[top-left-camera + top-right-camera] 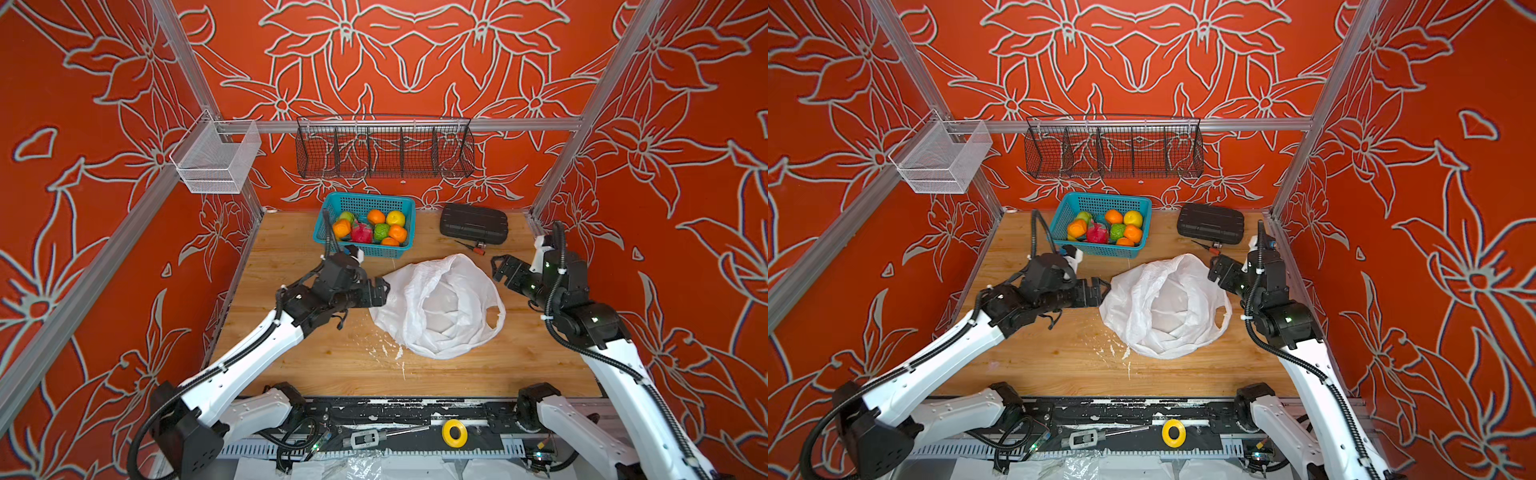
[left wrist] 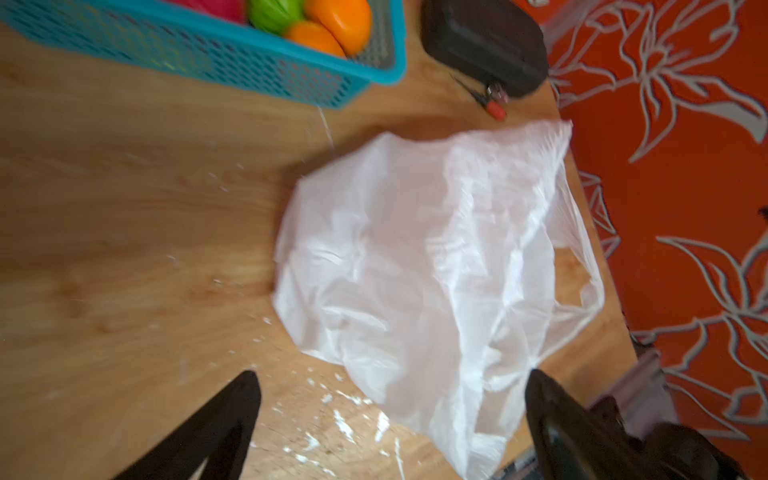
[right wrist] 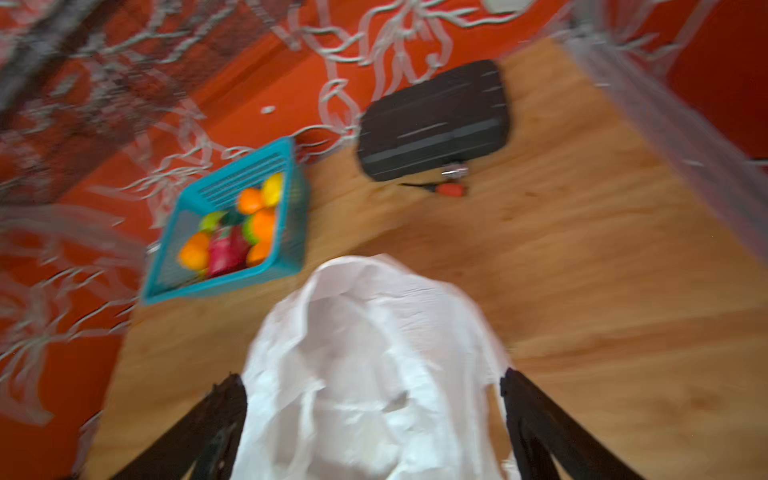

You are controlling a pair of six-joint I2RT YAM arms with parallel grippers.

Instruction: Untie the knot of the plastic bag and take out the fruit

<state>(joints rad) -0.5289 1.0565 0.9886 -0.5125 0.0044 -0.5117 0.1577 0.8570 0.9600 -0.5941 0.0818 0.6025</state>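
Flanking plastic bag (image 1: 436, 307), both pincers (image 1: 384, 293) (image 1: 496, 270) spread

1. No text, label, brand, number or sign can be read in any view.
2. Faint marks are seen on the face of a small grey tool (image 1: 365, 439) lying on the black rail (image 1: 415, 409) at the counter's front edge, well behind the left claw (image 1: 382, 291) toward the arms' bases. They are too small to be made out.
3. Both wrist views are blurred, and nothing written can be told in them.
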